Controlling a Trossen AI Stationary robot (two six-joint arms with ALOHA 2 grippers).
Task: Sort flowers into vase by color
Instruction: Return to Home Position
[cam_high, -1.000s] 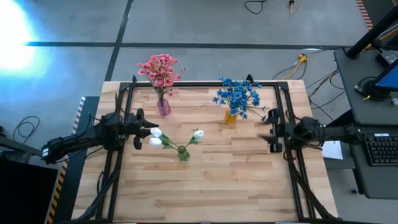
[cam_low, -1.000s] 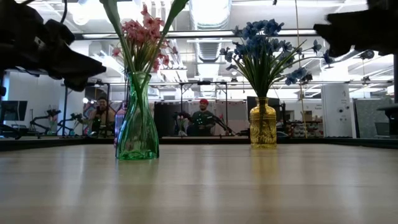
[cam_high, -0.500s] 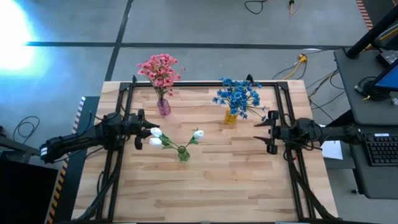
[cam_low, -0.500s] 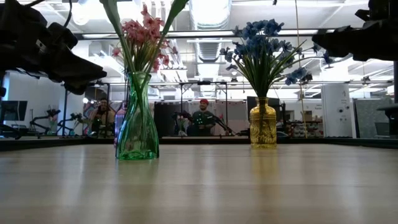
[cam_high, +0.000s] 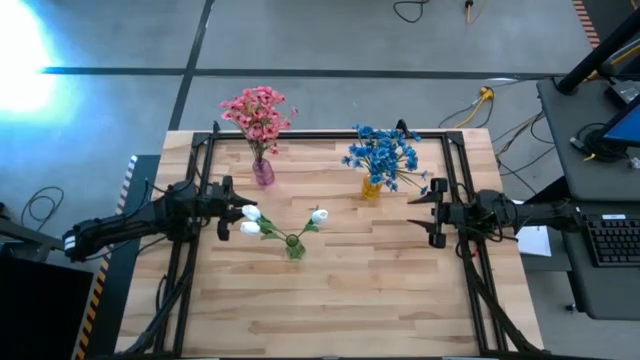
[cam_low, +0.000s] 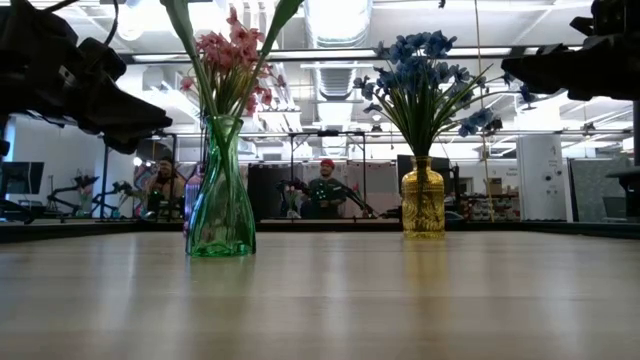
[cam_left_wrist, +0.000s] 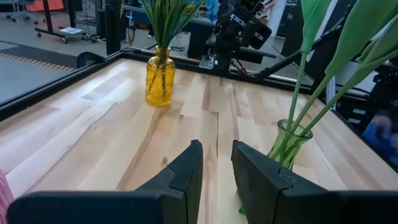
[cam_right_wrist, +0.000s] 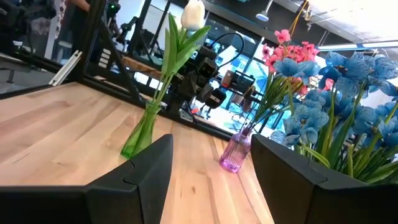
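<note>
**Three bunches in three vases, both grippers empty at the table's sides**

Back left of the table (cam_high: 340, 300) first: pink flowers (cam_high: 258, 112), standing in a small pink vase (cam_high: 263, 172). Across the back, right of centre: blue flowers (cam_high: 383, 153), fanning out of a yellow vase (cam_high: 371, 188). Nearer the middle and forward of both: white flowers (cam_high: 250, 220) on long green stems, leaning out left and right from a green vase (cam_high: 295, 247). All three vases upright and well apart from one another.

Over at the left edge now: left gripper (cam_high: 224, 207), held above the wood and pointing inward, near the leftmost white blossom as seen from overhead. From its own wrist camera, fingers (cam_left_wrist: 186, 174) only a narrow slot apart, bare tabletop showing through, nothing gripped.

Opposite, at the right edge, not far from the yellow vase: right gripper (cam_high: 432, 212), likewise off the table and facing in. Fingers (cam_right_wrist: 146, 168) partly open here, nothing between them, with the green and pink vases framed in the gap.

From table height: both arms dark and high in the two upper corners, apart from the vases. Far back in the room, two people (cam_low: 325, 190); sitting or standing, impossible to tell.
</note>
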